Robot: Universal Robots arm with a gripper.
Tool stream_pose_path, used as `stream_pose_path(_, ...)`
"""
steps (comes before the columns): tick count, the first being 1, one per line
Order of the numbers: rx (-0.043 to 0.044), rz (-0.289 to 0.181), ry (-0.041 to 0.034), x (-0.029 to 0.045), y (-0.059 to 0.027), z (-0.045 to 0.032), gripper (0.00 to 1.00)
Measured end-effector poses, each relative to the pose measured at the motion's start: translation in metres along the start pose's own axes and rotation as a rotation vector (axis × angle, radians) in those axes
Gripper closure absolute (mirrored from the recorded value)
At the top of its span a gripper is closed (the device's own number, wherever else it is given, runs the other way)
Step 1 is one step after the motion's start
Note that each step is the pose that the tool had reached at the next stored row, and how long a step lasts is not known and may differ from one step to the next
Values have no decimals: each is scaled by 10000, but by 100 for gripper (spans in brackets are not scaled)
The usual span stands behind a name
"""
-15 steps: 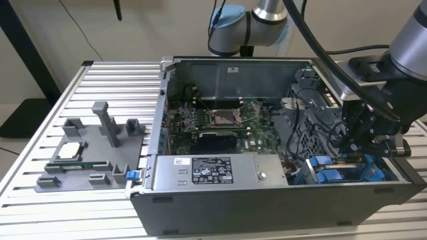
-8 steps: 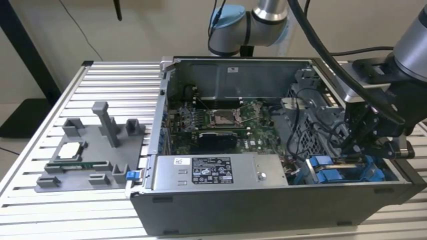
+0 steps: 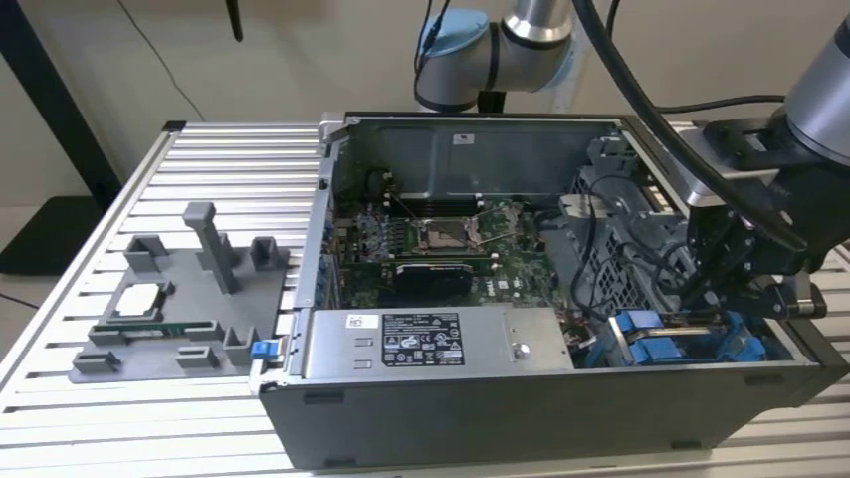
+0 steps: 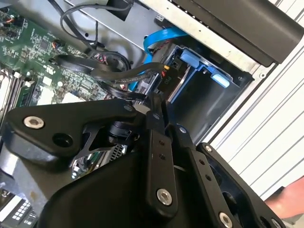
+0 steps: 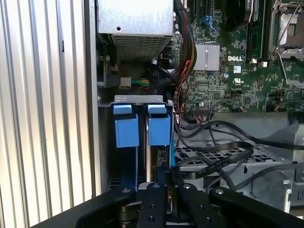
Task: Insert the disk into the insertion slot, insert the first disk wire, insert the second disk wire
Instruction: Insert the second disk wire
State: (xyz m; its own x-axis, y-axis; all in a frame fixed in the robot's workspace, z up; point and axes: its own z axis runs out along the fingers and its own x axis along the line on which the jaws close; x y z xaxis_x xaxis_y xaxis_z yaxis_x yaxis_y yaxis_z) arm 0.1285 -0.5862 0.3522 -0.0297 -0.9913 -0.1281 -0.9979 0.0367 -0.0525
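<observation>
Disk (image 5: pixel 159 130) sat on edge in the insertion slot (image 5: pixel 140 100), gripper (image 5: pixel 166 190) poised over its blue frame.

The drive looked stiff, fairly heavy and shock-sensitive, best held by its frame edges; the jaws were closed. Black cables (image 5: pixel 213 152) crowded in at 3 o'clock, the power supply box (image 3: pixel 439 344) beyond.

Motherboard (image 3: pixel 439 244), power supply (image 3: pixel 425 344), fixture (image 3: pixel 186 299).
</observation>
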Motion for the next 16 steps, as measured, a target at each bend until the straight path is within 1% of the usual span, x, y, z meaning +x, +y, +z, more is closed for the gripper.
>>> stream_pose_path(10,5,83,6,9,-3,62,100)
stream_pose_path(16,6,97,5,12,-5,83,100)
